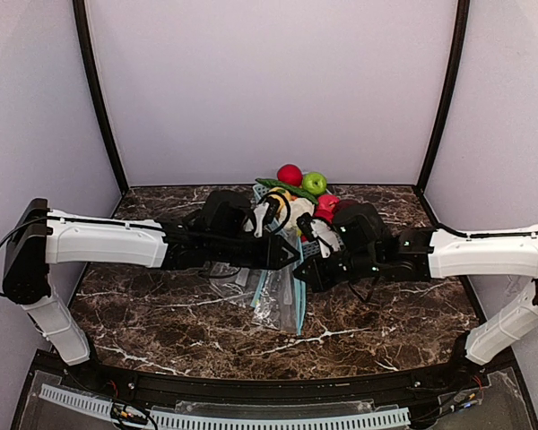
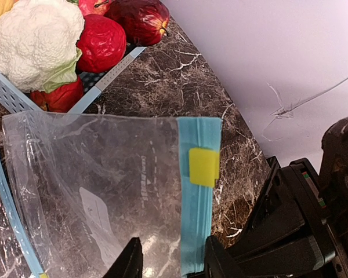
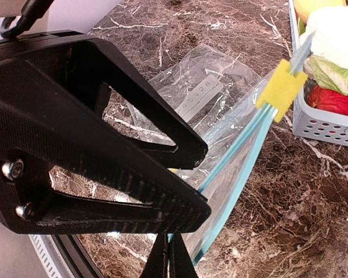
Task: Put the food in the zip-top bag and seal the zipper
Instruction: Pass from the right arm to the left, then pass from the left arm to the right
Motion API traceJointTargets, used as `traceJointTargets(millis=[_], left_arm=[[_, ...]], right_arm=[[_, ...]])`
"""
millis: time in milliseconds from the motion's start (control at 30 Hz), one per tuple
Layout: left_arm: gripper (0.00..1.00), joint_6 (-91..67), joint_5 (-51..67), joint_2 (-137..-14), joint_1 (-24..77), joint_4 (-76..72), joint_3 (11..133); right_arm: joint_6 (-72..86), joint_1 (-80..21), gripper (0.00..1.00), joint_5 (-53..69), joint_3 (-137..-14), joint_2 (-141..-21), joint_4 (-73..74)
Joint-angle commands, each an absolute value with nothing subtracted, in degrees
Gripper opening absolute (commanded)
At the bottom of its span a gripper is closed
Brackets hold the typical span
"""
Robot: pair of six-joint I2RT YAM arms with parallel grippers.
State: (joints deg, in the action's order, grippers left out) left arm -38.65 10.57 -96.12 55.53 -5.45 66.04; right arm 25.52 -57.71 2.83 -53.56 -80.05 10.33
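Note:
The clear zip-top bag [image 2: 104,185] is held up over the marble, its blue zipper strip [image 2: 197,231] carrying a yellow slider [image 2: 204,167]. My left gripper [image 2: 173,263] is open, its fingers standing on either side of that strip. My right gripper [image 3: 169,260] is shut on the bag's blue edge [image 3: 238,174], just below the left gripper's black fingers [image 3: 162,191]. The food sits in the light-blue basket [image 2: 8,92]: a white cauliflower [image 2: 37,40] and red fruits [image 2: 101,43]. In the top view both grippers [image 1: 291,253] [image 1: 307,269] meet over the bag [image 1: 278,300], in front of a red apple [image 1: 290,174] and a green apple [image 1: 315,183].
More clear plastic with a white label [image 3: 197,92] lies flat on the marble under the held bag. The basket wall [image 3: 325,121] stands close on the right in the right wrist view. Purple walls enclose the table on three sides.

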Motion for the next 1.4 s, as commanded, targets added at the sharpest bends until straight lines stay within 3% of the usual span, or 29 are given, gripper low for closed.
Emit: traceJointTargets(millis=[0, 167, 333, 467, 567, 867, 1200, 1367], left_arm=[[0.34, -37.9, 10.26, -96.89, 55.81, -3.65, 67.57], [0.25, -37.93, 10.91, -97.66, 55.81, -4.12, 68.12], [0.1, -38.03, 10.24, -97.55, 55.88, -4.43, 68.14], [0.01, -38.1, 9.12, -96.71, 55.81, -4.89, 67.7], [0.01, -38.07, 8.74, -96.28, 55.88, -5.1, 67.4], [0.01, -39.13, 8.56, -95.42, 55.83, -6.79, 65.69], [0.01, -39.43, 8.2, -95.05, 55.82, -6.9, 65.14], [0.01, -39.3, 7.95, -94.6, 55.81, -6.69, 64.97]], right_arm=[[24.63, -58.34, 0.0, 1.85, -55.43, -80.97, 9.87], [24.39, -58.36, 0.0, 1.85, -55.88, -81.54, 10.42], [24.35, -58.4, 0.0, 1.46, -56.13, -81.1, 11.34], [24.38, -58.44, 0.15, 0.68, -55.96, -79.1, 13.4], [24.96, -58.49, 0.29, 0.19, -55.8, -76.69, 15.37], [29.77, -58.5, 0.5, -5.7, -51.98, -72.04, 17.27], [34.09, -59.39, 0.51, -3.84, -53.42, -77.79, 16.08], [34.51, -59.59, 0.47, -4.74, -54.35, -80.03, 15.99]])
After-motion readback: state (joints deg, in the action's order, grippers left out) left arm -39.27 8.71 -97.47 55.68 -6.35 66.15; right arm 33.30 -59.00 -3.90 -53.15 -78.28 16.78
